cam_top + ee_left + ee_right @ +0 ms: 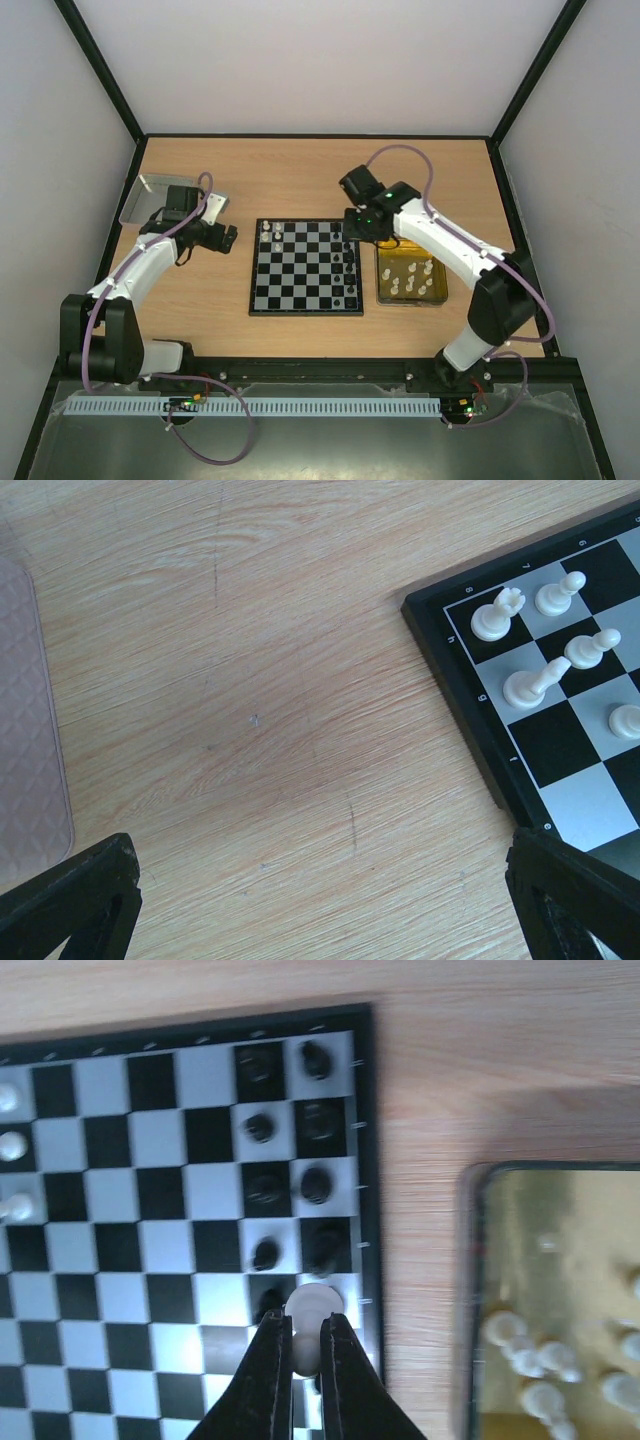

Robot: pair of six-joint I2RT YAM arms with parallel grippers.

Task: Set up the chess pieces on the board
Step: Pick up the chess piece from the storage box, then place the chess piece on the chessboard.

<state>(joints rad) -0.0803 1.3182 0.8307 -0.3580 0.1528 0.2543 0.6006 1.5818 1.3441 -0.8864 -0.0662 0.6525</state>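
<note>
The checkered board (300, 282) lies mid-table. Several white chess pieces (268, 236) stand at its far left corner, sharp in the left wrist view (497, 615). Black pieces (350, 265) fill its right columns, blurred in the right wrist view (262, 1127). My right gripper (306, 1328) is shut on a white piece (313, 1305), held above the board (180, 1220) near its right edge; in the top view this gripper (352, 234) hangs over the far right corner. My left gripper (320, 900) is open over bare wood left of the board (570, 750), with nothing between its fingers.
A shiny yellow tray (437, 296) with several loose white pieces (415, 278) sits right of the board; its rim (478, 1260) shows in the right wrist view. A grey metal tray (150, 190) lies at the far left, its corner (25, 730) beside my left gripper (232, 238).
</note>
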